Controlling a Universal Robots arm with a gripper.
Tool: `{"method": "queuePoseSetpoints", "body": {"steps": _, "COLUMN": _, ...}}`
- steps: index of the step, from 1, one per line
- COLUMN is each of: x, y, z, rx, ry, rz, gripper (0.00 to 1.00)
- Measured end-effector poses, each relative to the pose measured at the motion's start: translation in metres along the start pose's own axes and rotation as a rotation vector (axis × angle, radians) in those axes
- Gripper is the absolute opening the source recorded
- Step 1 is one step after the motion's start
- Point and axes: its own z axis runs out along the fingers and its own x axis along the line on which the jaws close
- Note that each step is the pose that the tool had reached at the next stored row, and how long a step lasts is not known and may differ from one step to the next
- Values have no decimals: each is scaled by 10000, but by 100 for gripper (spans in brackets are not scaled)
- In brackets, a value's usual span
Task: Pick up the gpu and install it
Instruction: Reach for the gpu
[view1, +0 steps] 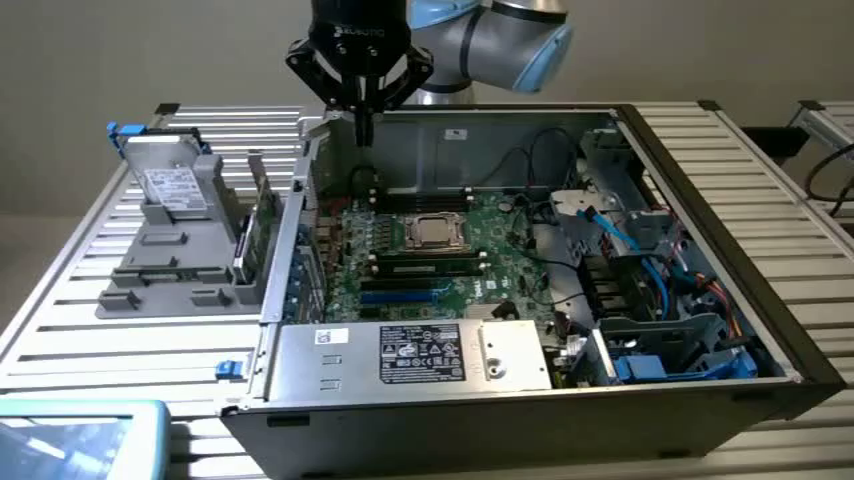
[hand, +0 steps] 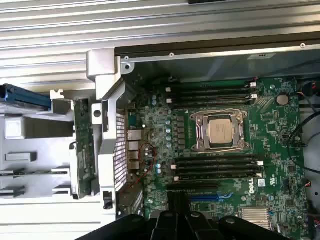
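Basically nothing's getting done on this one yet. The graphics card (view1: 263, 225) is still sitting on its edge in the gray tray (view1: 147, 270) outside the computer case (view1: 747, 290), just beside the case wall, not picked up. The gripper (view1: 363, 130) is hanging over the back corner of the motherboard (view1: 400, 260), fingers pinched together and holding nothing. The card's lying to the exterior view's left of the fingers and lower down, not touching them. The blue slot (hand: 207, 197) is looking empty too.
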Motion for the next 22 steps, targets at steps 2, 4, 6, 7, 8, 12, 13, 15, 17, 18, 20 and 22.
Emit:
{"method": "queuePoseSetpoints", "body": {"steps": 2, "x": -1, "y": 0, "z": 0, "rx": 1, "ry": 17, "rz": 1, "gripper": 12}}
{"method": "queuePoseSetpoints", "body": {"steps": 4, "x": -2, "y": 0, "z": 0, "rx": 2, "ry": 34, "rz": 2, "gripper": 12}}
{"method": "queuePoseSetpoints", "body": {"steps": 6, "x": -2, "y": 0, "z": 0, "rx": 3, "ry": 42, "rz": 2, "gripper": 12}}
{"method": "queuePoseSetpoints", "body": {"steps": 7, "x": -3, "y": 0, "z": 0, "rx": 3, "ry": 43, "rz": 2, "gripper": 12}}
{"method": "queuePoseSetpoints", "body": {"steps": 8, "x": -3, "y": 0, "z": 0, "rx": 3, "ry": 43, "rz": 2, "gripper": 12}}
{"method": "queuePoseSetpoints", "body": {"steps": 12, "x": -4, "y": 0, "z": 0, "rx": 3, "ry": 43, "rz": 2, "gripper": 12}}
{"method": "queuePoseSetpoints", "body": {"steps": 13, "x": -4, "y": 0, "z": 0, "rx": 3, "ry": 43, "rz": 2, "gripper": 12}}
{"method": "queuePoseSetpoints", "body": {"steps": 15, "x": 21, "y": -1, "z": 1, "rx": 4, "ry": 44, "rz": 0, "gripper": 12}}
{"method": "queuePoseSetpoints", "body": {"steps": 17, "x": 107, "y": -8, "z": 5, "rx": 3, "ry": 41, "rz": 2, "gripper": 12}}
{"method": "queuePoseSetpoints", "body": {"steps": 18, "x": 152, "y": -11, "z": 6, "rx": 3, "ry": 40, "rz": 1, "gripper": 12}}
{"method": "queuePoseSetpoints", "body": {"steps": 20, "x": 240, "y": -18, "z": 10, "rx": 1, "ry": 16, "rz": 1, "gripper": 12}}
{"method": "queuePoseSetpoints", "body": {"steps": 22, "x": 317, "y": -24, "z": 15, "rx": -5, "ry": -75, "rz": -4, "gripper": 12}}
